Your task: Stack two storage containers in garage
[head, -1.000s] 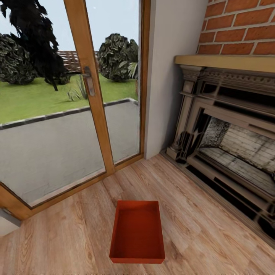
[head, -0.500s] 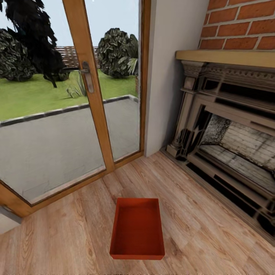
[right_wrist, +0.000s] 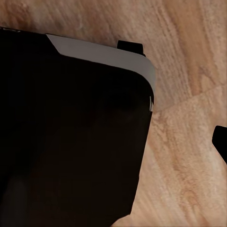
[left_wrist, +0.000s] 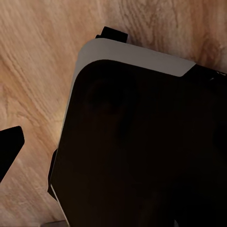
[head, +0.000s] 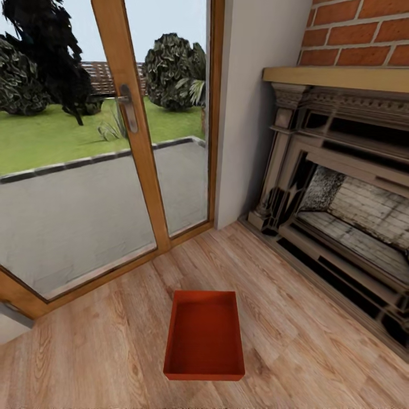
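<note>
An orange-red rectangular storage container with plain straight walls and no lid sat upright on the light wood plank floor of the living room, low in the middle of the head view, its open top facing up and its inside bare. It lay well apart from everything else, with its short sides towards the camera and towards the glass doors.

Beyond it stood the wood-framed glass doors, with a dark metal lever handle on the middle post. Through the panes showed a grey paved terrace, a green lawn, rounded dark bushes and a dark tree. To the right of the doors ran a plain pale wall strip, and past that the red brick fireplace with a pale wood mantel shelf and a dark carved surround around a grey, sooty firebox.

The left wrist view looked down on the plank floor past a large black body with a pale grey rounded edge, very close to the lens; a dark tip stood at the edge of the picture. The right wrist view gave the same kind of sight, a black body with a pale grey edge over the planks and a small dark tip at the side. From these pictures I could not tell whether the jaws of either arm were open or closed
</note>
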Controlling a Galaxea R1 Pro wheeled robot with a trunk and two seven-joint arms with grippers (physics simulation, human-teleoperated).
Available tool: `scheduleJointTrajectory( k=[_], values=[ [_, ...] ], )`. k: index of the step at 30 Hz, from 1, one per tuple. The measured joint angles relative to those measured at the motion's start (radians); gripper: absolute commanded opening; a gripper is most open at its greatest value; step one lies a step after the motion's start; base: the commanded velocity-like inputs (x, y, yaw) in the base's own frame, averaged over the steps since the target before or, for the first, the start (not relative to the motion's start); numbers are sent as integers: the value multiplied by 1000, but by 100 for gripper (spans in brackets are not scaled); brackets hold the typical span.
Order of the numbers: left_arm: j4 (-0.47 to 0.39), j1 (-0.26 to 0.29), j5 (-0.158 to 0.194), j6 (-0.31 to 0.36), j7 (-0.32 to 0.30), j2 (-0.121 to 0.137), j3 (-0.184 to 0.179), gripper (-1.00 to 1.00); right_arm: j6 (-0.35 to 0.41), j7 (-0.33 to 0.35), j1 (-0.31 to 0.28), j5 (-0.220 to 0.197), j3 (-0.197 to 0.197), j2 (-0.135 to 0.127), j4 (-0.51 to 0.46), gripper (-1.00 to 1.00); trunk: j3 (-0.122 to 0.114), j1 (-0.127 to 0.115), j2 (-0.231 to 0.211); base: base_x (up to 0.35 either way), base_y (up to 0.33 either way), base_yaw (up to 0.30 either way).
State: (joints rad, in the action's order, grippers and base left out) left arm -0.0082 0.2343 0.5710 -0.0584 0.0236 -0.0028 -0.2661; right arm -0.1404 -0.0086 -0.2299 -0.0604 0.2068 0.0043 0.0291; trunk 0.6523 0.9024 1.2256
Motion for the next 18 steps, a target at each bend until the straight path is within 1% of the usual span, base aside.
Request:
scheduleJointTrajectory(
  k=[10,18],
  values=[
    [0,0,0,0,0,1,0,100,0,0,0,2,2,1,0,100,16,0,0,0,0,0],
    [0,0,0,0,0,0,0,100,0,0,0,-3,0,-5,0,100,27,0,0,0,0,0]
  ],
)
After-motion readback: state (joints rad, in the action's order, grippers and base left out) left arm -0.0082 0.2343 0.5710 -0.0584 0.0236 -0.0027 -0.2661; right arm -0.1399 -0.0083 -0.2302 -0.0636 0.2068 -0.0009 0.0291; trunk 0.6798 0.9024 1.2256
